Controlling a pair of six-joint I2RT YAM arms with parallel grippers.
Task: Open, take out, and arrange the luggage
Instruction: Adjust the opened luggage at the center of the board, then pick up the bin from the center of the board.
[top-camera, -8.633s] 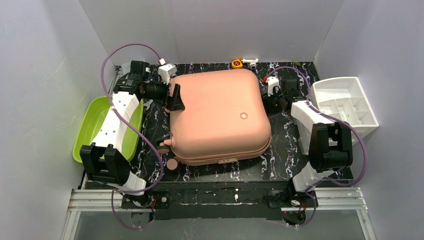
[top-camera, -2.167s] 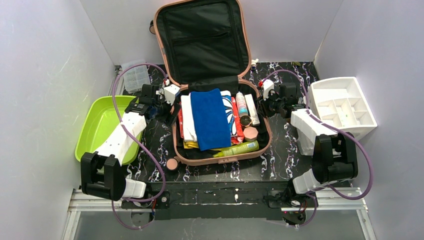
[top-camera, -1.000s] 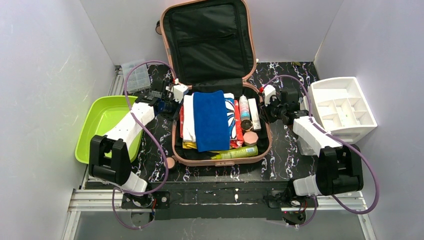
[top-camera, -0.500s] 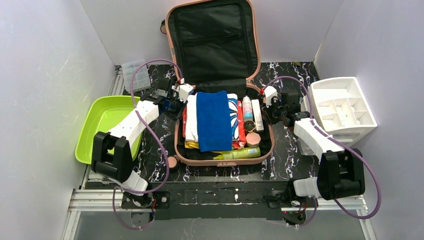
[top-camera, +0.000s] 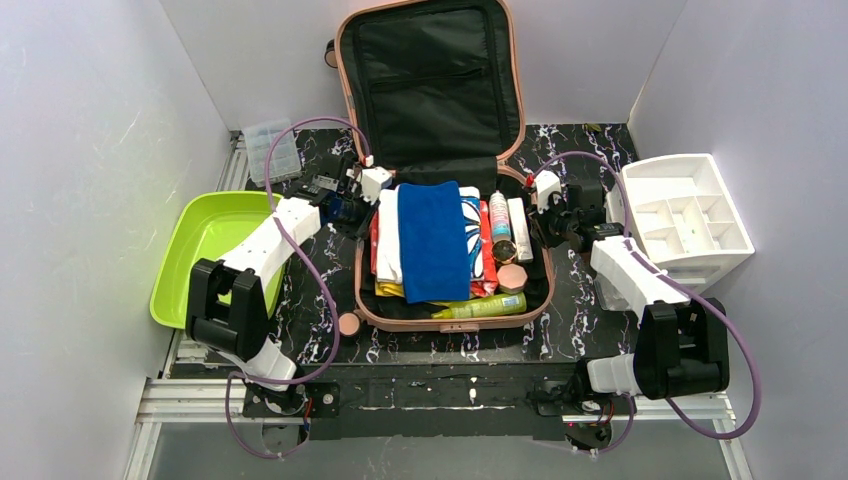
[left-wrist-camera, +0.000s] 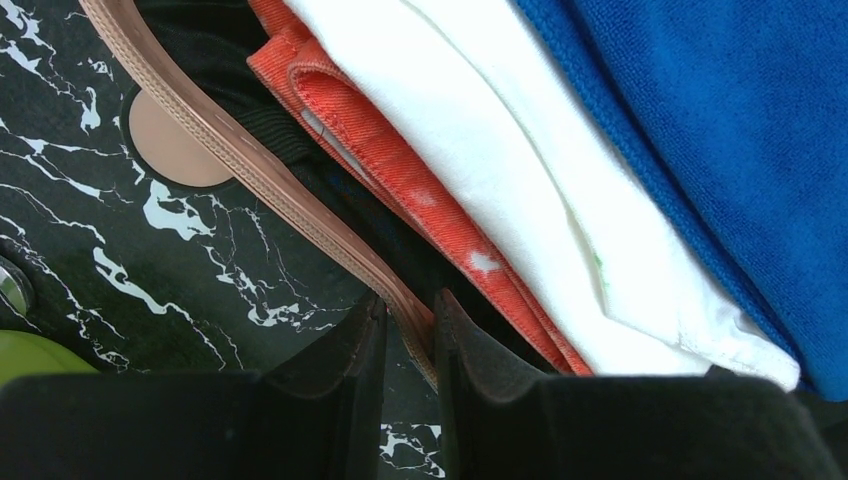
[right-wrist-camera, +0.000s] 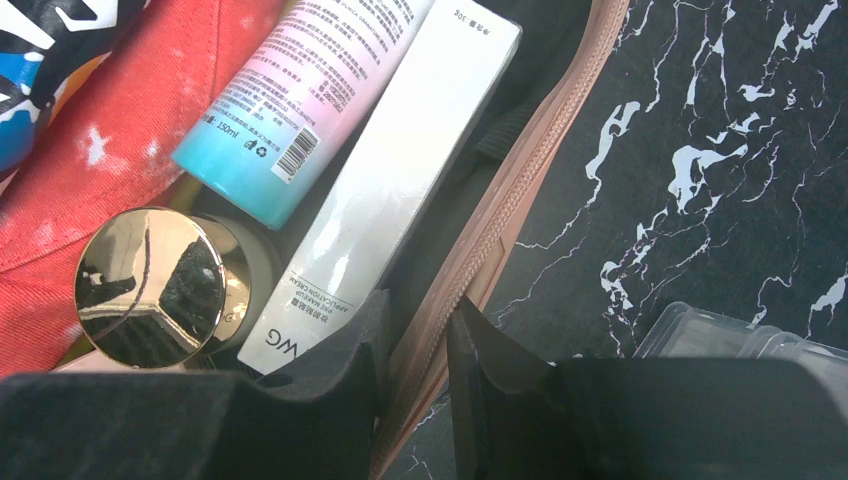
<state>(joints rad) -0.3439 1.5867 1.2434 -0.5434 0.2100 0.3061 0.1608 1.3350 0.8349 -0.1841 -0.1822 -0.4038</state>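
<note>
The salmon-pink luggage (top-camera: 455, 322) lies open mid-table, its black-lined lid (top-camera: 430, 80) standing up against the back wall. Inside are a blue towel (top-camera: 433, 240), a white cloth (top-camera: 389, 240), red garments, tubes, a white box (top-camera: 519, 215) and a gold-capped jar (top-camera: 503, 250). My left gripper (top-camera: 352, 208) is shut on the left rim (left-wrist-camera: 250, 170), one finger inside and one outside, as the left wrist view shows at the gripper (left-wrist-camera: 411, 325). My right gripper (top-camera: 552, 218) pinches the right rim (right-wrist-camera: 520, 190) the same way, the gripper (right-wrist-camera: 418, 345) beside the white box (right-wrist-camera: 400, 180).
A lime-green tray (top-camera: 200, 250) sits at the left edge under the left arm. A white drawer organizer (top-camera: 690, 215) stands at the right. A clear compartment box (top-camera: 271, 145) lies at the back left. Grey walls close in on three sides.
The luggage, closed in the oldest frame, now stands open. Over the last second it has slid a little to the right, with both grippers moving along on its rims.
</note>
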